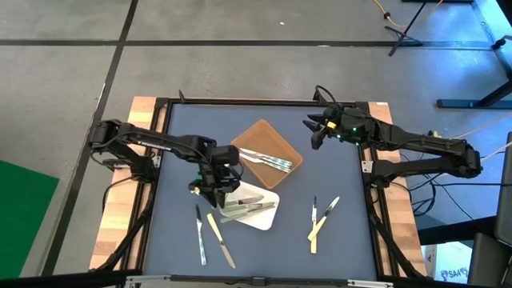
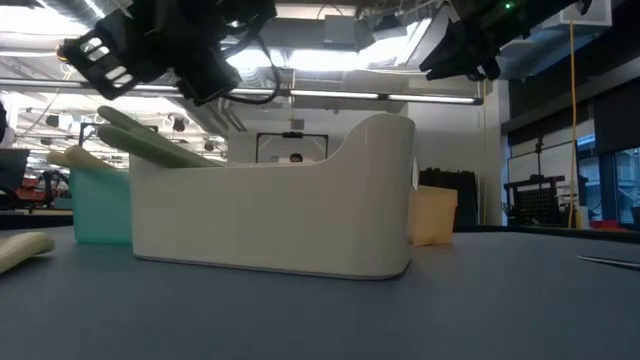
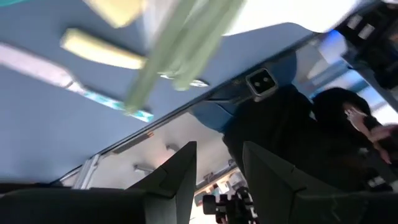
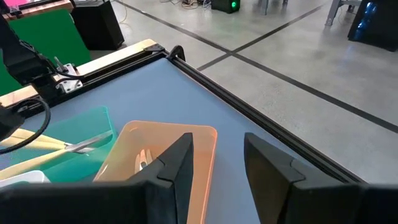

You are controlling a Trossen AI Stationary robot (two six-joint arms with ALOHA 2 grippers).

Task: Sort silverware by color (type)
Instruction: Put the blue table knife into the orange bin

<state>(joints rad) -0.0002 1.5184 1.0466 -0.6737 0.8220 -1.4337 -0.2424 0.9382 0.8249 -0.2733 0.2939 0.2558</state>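
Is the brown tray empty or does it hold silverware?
Not empty: the brown tray holds a few teal-and-white-handled pieces lying across it.

Even, bright overhead lighting; ceiling strip lights (image 2: 330, 95) glare white in low view. Soft shadows under arms on bench (image 1: 336, 248). Left wrist view motion-blurred, green-handled silverware (image 3: 180, 46) smeared. White tray (image 2: 270, 215) close up, slightly soft.

Three trays: brown (image 1: 258, 138), white (image 1: 266, 218) and green (image 4: 93, 121). On the mat (image 1: 336, 256), left of the white tray, two utensils (image 1: 216, 236); right of it, two more (image 1: 322, 218).
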